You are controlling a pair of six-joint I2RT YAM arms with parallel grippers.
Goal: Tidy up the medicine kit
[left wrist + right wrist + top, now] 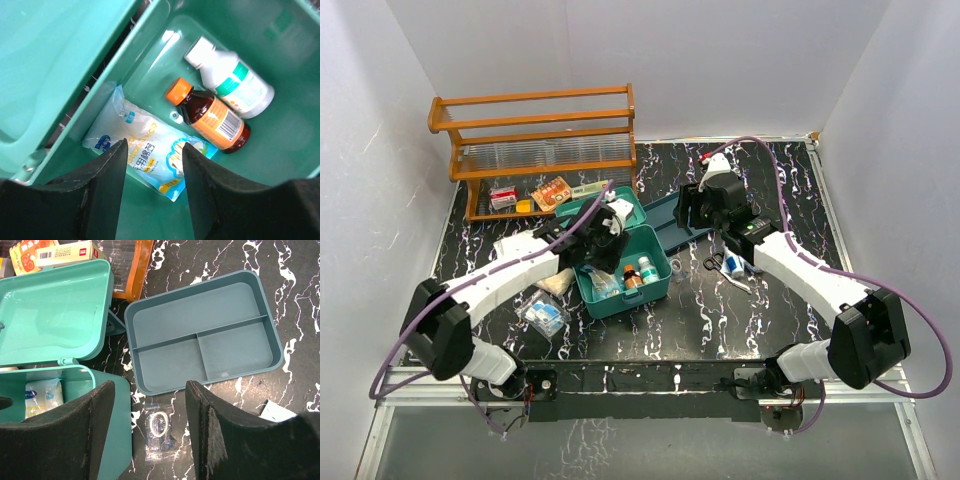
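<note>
Left gripper [155,146], spread, is held over the pouch [115,131], lower centre; brown bottle [215,120] could be struck in descent.

Top camera looks down from behind; both wrist cameras, close and downward, share the medicine kit [50,315].

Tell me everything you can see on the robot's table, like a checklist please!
Surface: black marbled table, crowded.
Job's things: medicine kit, lid open; inside lie a white bottle, a brown bottle and a white packet.
Clutter: divided tray beside the kit; small bag on the table; loose packets by the left arm; boxes under the wooden rack.
Grippers: left gripper open over the kit's inside; right gripper open above the small bag.
Cables: purple cables run along both arms.
Surroundings: white walls.
</note>
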